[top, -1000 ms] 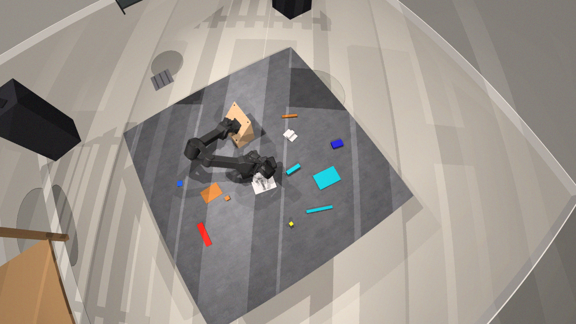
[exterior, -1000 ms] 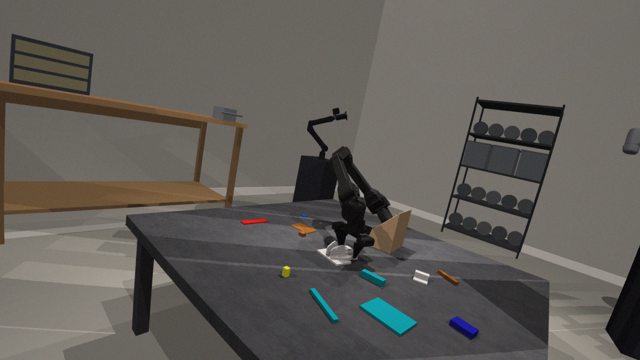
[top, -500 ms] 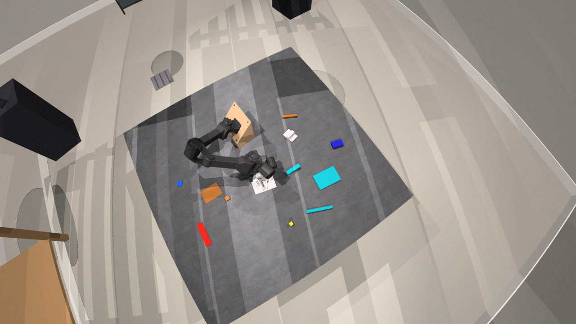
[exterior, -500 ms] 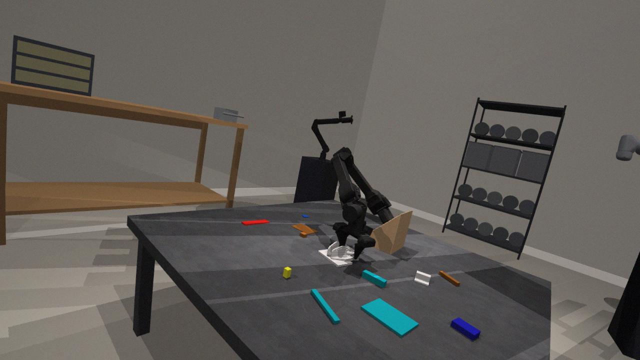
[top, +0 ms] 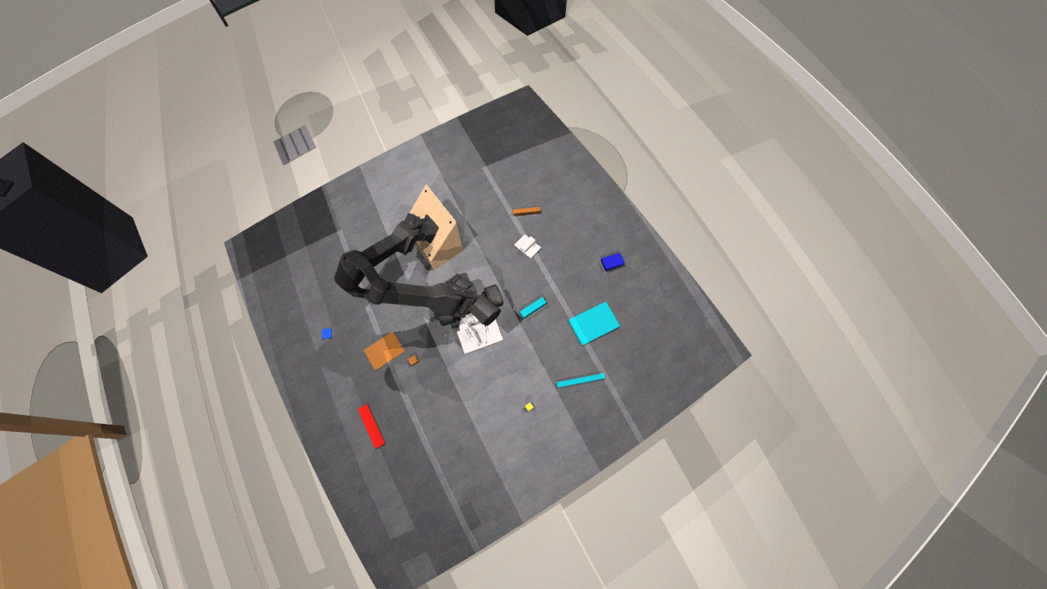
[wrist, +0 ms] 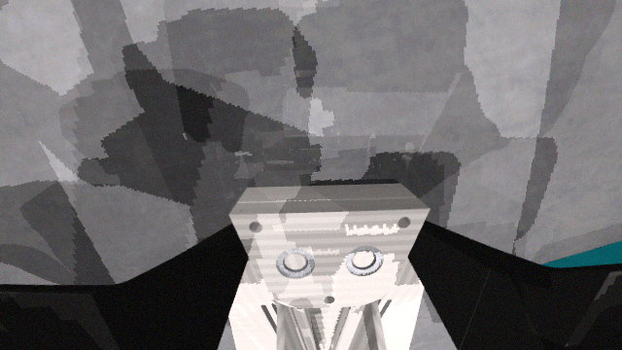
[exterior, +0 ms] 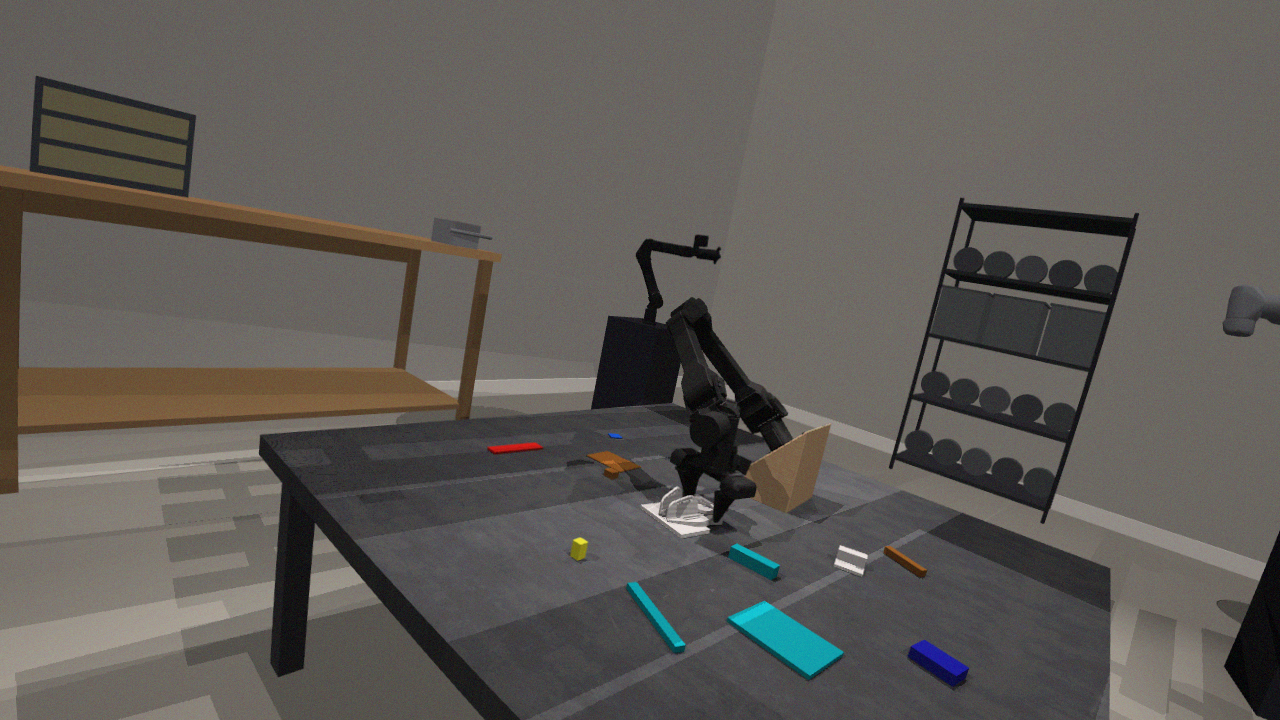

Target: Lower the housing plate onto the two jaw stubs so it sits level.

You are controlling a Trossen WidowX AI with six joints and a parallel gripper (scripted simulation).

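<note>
The white housing plate (wrist: 311,238) shows in the wrist view with two metal rings; a round end shows inside each ring. My gripper (wrist: 325,223) (exterior: 704,503) is shut on the plate, a black finger against each side edge. The light jaws (wrist: 295,328) (exterior: 698,505) run out from under the plate, over the white base (top: 492,339) (exterior: 687,532) on the table. In the top view the hand hides the plate. I cannot tell if the plate is fully down on the stubs.
A wooden wedge block (top: 442,234) (exterior: 789,474) stands behind the hand. A short teal bar (top: 532,307) (exterior: 753,561) and a small white bracket (top: 527,245) (exterior: 850,560) lie near the base. An orange plate (top: 383,351) (exterior: 613,462) lies on its other side.
</note>
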